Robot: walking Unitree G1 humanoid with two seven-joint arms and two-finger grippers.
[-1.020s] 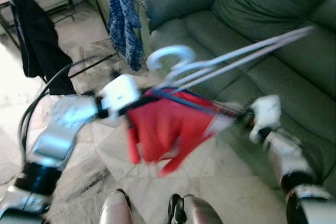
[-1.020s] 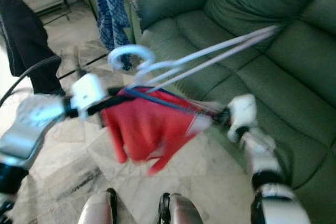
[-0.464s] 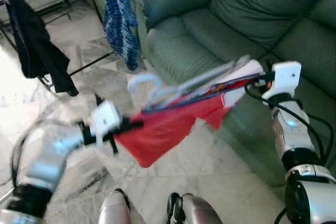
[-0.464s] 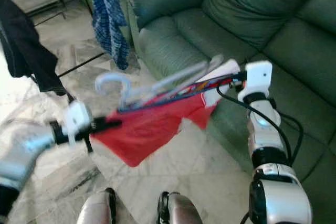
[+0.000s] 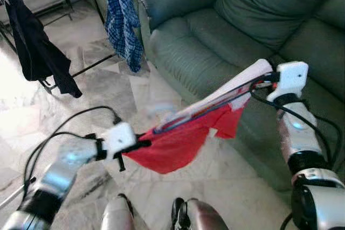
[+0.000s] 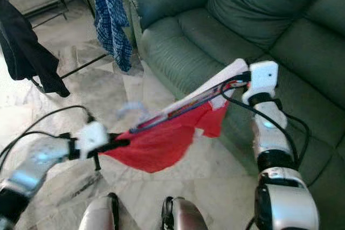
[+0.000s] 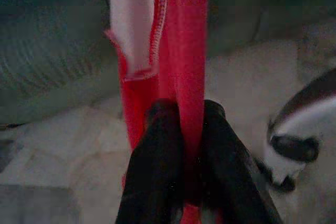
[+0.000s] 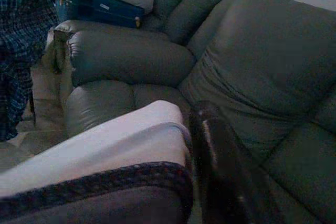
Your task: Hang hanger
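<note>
The left tool (image 7: 178, 145) is clamped on the red garment (image 5: 172, 146). The right tool (image 5: 264, 79) grips its other end — seemingly closed, though blurred — above the green sofa (image 5: 215, 20), with 1 pale hanger (image 6: 132, 110) faint behind.

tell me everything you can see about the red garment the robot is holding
The red garment is soft thin cloth with dark blue trim and a white panel along its top edge. It is stretched between both hands in front of the green sofa, above the marble floor. The left hand is shut on its lower end; the right hand holds the raised white end. The middle sags in a loose fold.
</note>
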